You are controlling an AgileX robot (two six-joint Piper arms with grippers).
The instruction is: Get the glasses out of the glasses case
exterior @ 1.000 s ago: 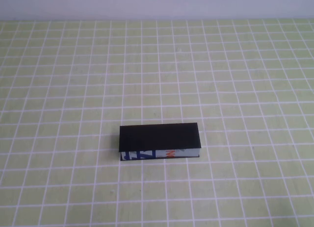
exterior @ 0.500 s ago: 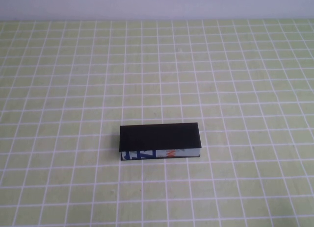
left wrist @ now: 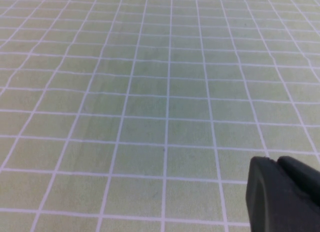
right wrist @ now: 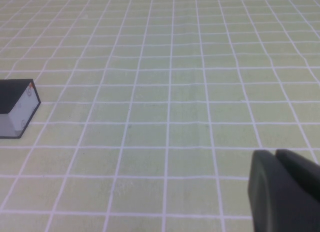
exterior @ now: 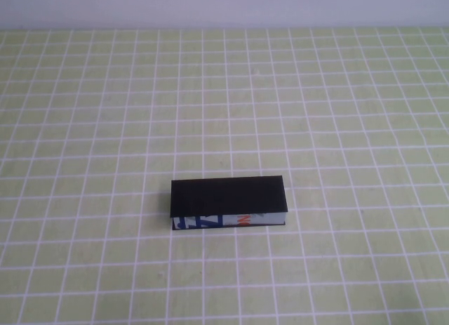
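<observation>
The glasses case (exterior: 228,203) is lying closed on the bench (exterior: 337,128), a little nearer the robot than the middle of the high view, with its flat black lid facing up and its long side running left to right. Its white front side with blue and red print is facing the robot. With the lid down, nothing of the inside is showing, so the glasses are not visible in any view. The bench is wearing a pale green cover ruled with white grid lines, and it is running back to a plain light wall (exterior: 224,5). Neither arm is showing in the high view. The left gripper (left wrist: 282,194) is appearing only as a dark block at the edge of the left wrist view, hanging over bare green grid, and it is clenched. The right gripper (right wrist: 282,192) is appearing the same way in the right wrist view, well apart from 1 end of the glasses case (right wrist: 17,107) lying off to its side; it is clenched too.
</observation>
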